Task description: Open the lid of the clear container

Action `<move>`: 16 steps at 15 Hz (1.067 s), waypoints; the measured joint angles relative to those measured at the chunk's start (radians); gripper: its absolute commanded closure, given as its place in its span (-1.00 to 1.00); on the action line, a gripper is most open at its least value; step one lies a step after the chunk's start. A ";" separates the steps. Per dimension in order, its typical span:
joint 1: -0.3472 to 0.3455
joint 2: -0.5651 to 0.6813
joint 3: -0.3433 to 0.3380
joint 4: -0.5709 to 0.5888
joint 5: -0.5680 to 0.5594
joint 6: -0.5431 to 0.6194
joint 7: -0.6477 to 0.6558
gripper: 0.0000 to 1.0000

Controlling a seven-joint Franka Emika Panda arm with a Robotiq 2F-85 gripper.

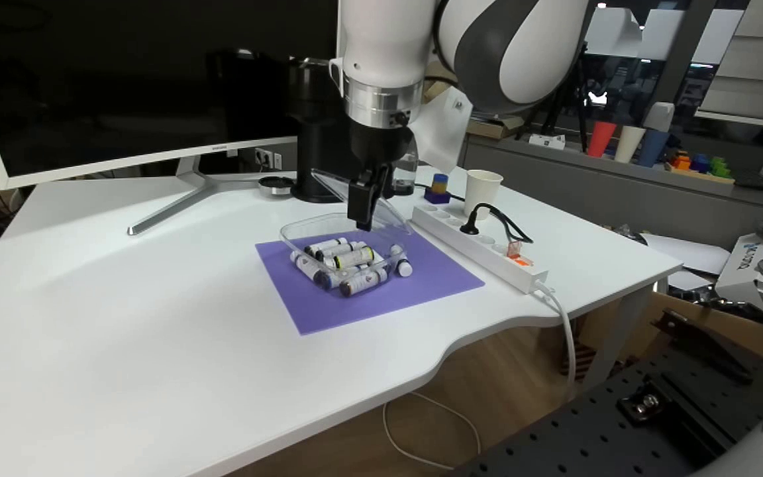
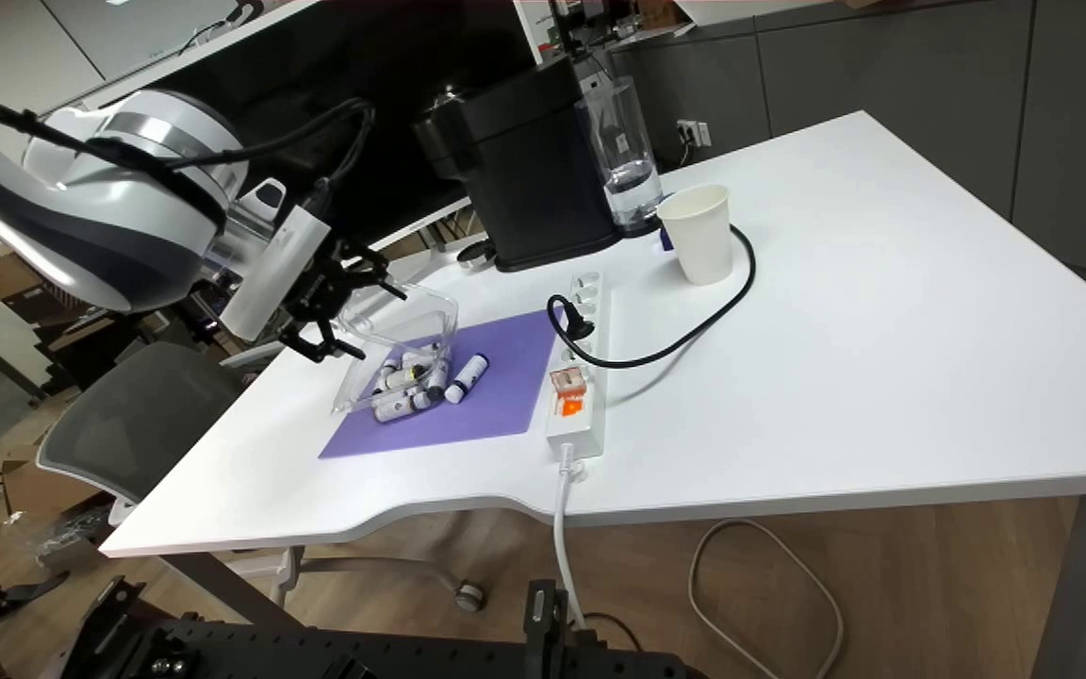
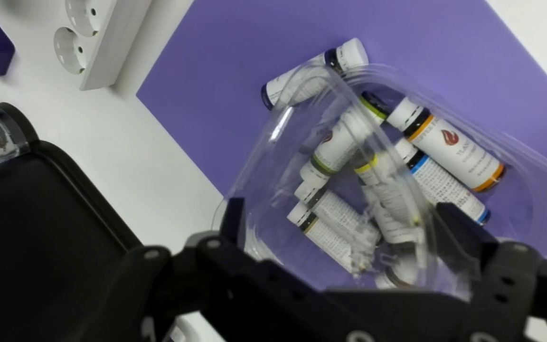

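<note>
The clear container [image 1: 297, 233] sits on a purple mat with several small white-labelled bottles inside; it also shows in the wrist view [image 3: 534, 159]. Its transparent lid [image 1: 389, 216] stands raised and tilted over the far side of the box. The lid also shows in an exterior view [image 2: 427, 313] and close up in the wrist view [image 3: 279, 126]. My gripper [image 3: 342, 209] is wide open at the lid, with its fingers on either side of the clear plastic. In both exterior views the gripper [image 1: 371, 207] [image 2: 381, 323] is above the container. Whether a finger touches the lid cannot be told.
One loose bottle [image 1: 401, 263] lies on the purple mat [image 1: 421, 285] beside the container. A white power strip [image 1: 467, 248] with a black plug and cable runs along the mat. A black machine [image 2: 538, 179], a paper cup [image 2: 699, 236] and a monitor [image 1: 123, 86] stand behind.
</note>
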 measured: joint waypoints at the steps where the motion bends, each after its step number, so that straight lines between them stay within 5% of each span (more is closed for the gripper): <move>1: -0.001 -0.012 -0.008 0.000 -0.014 0.000 0.013 -1.00; 16: -0.090 -0.235 -0.121 0.001 -0.192 -0.014 0.249 -1.00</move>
